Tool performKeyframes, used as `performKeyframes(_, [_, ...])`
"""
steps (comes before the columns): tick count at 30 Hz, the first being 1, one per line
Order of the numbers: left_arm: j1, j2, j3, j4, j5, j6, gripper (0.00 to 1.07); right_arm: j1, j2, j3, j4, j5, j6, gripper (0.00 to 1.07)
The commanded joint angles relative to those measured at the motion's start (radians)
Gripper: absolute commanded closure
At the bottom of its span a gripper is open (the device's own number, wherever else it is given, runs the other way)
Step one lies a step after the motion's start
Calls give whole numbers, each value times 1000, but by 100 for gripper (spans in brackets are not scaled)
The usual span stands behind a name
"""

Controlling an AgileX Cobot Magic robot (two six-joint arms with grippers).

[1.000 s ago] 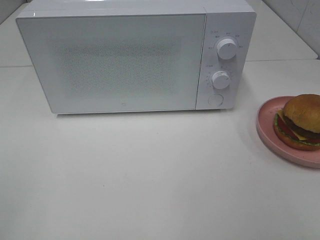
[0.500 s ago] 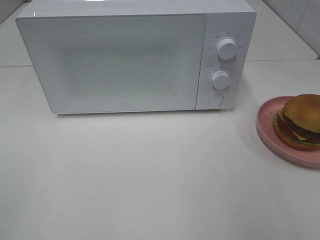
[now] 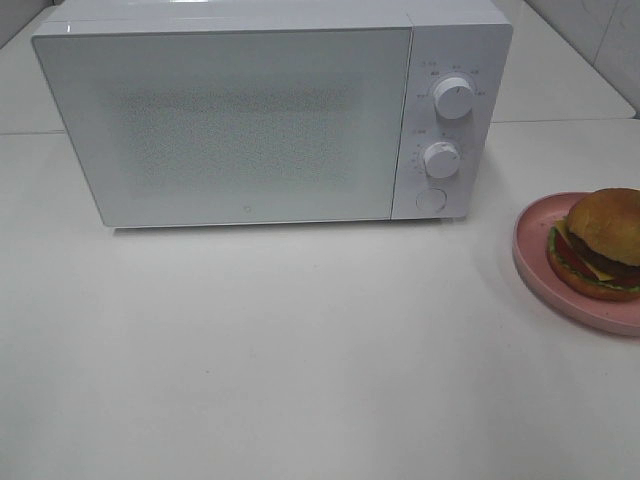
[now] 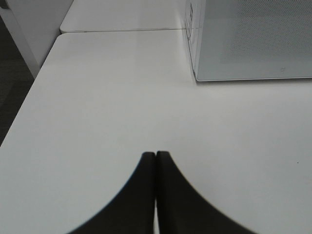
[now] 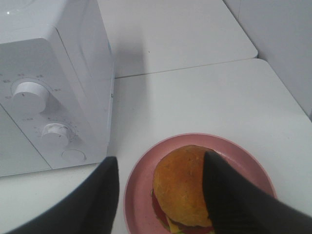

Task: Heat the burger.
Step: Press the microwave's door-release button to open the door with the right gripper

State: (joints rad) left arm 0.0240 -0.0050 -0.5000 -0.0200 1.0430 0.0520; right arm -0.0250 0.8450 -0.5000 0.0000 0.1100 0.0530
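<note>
The burger (image 3: 603, 243), with a golden-brown bun over a dark patty, tomato, cheese and lettuce, sits on a pink plate (image 3: 530, 250) at the table's right edge. In the right wrist view my right gripper (image 5: 161, 158) hangs open above the burger (image 5: 183, 187). One finger is over the plate's rim (image 5: 139, 190) on the microwave side and the other is over the bun's far side. My left gripper (image 4: 155, 156) is shut and empty over bare table, near the microwave's left corner (image 4: 253, 39). Neither gripper shows in the exterior view.
A white microwave (image 3: 240, 120) stands at the back with its door shut. Two round knobs (image 3: 454, 98) (image 3: 441, 159) and a round button (image 3: 431, 199) are on its right panel. A wall (image 5: 282, 44) rises to the right of the plate.
</note>
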Motion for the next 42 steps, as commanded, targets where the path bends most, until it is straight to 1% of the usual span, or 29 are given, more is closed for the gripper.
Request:
performKeyframes(1, [4,-25,4,-2,-9,-5,107,-4,99,5,0,-120,-3,67])
performKeyframes(2, [4,-25,4,-2,-9,-5,107,-4,99,5,0,-120,-3,67])
performKeyframes(3, [4,-25,4,-2,-9,-5,107,-4,153,5,0,-179,0,74])
performKeyframes(4, [4,-25,4,-2,-9,-5,107,-4,184,5,0,-207,0,77])
performKeyframes(5, [4,-25,4,-2,-9,-5,107,-4,184,5,0,-207,0,77])
performKeyframes(6, [4,-25,4,-2,-9,-5,107,-4,235,5,0,-274,0,84])
performKeyframes(7, [4,-25,4,-2,-9,-5,107,-4,235,5,0,-274,0,84])
performKeyframes(8, [4,-25,4,-2,-9,-5,107,-1,289,5,0,-340,11,90])
performKeyframes(9, [4,-25,4,-2,-9,-5,107,6,310,5,0,-366,21,93])
performKeyframes(10, [4,-25,4,-2,-9,-5,107,6,310,5,0,-366,21,93])
performKeyframes(12, [4,-25,4,-2,-9,-5,107,74,409,5,-10,-470,77,104])
performKeyframes(14, [4,-25,4,-2,-9,-5,107,94,429,5,-14,-489,78,106])
performKeyframes(15, [4,-25,4,-2,-9,-5,107,94,429,5,-14,-489,78,106])
performKeyframes(17, [4,-25,4,-2,-9,-5,107,203,523,5,-57,-558,78,107])
performKeyframes(18, [4,-25,4,-2,-9,-5,107,203,523,5,-57,-558,78,107])
performKeyframes(19, [4,-25,4,-2,-9,-5,107,232,543,5,-67,-574,78,107])
performKeyframes(20, [4,-25,4,-2,-9,-5,107,285,590,0,-89,-598,81,107])
performKeyframes(21, [4,-25,4,-2,-9,-5,107,285,590,0,-89,-598,81,107])
performKeyframes(23, [4,-25,4,-2,-9,-5,107,356,652,0,-91,-668,87,107])
performKeyframes(24, [4,-25,4,-2,-9,-5,107,356,652,0,-91,-668,87,107])
performKeyframes(25, [4,-25,4,-2,-9,-5,107,390,688,0,-91,-708,87,107])
performKeyframes(26, [4,-25,4,-2,-9,-5,107,390,688,0,-91,-708,87,107])
performKeyframes(28, [4,-25,4,-2,-9,-5,107,429,745,0,-91,-762,99,107])
performKeyframes(32, [4,-25,4,-2,-9,-5,107,442,792,0,-90,-803,145,107])
performKeyframes(37, [4,-25,4,-2,-9,-5,107,444,859,0,-88,-843,307,107])
performKeyframes(39, [4,-25,4,-2,-9,-5,107,444,890,0,-88,-853,408,107])
performKeyframes(40, [4,-25,4,-2,-9,-5,107,444,890,0,-88,-853,408,107])
performKeyframes(41, [4,-25,4,-2,-9,-5,107,444,904,0,-88,-872,474,107])
performKeyframes(42, [4,-25,4,-2,-9,-5,107,444,904,0,-88,-872,474,107])
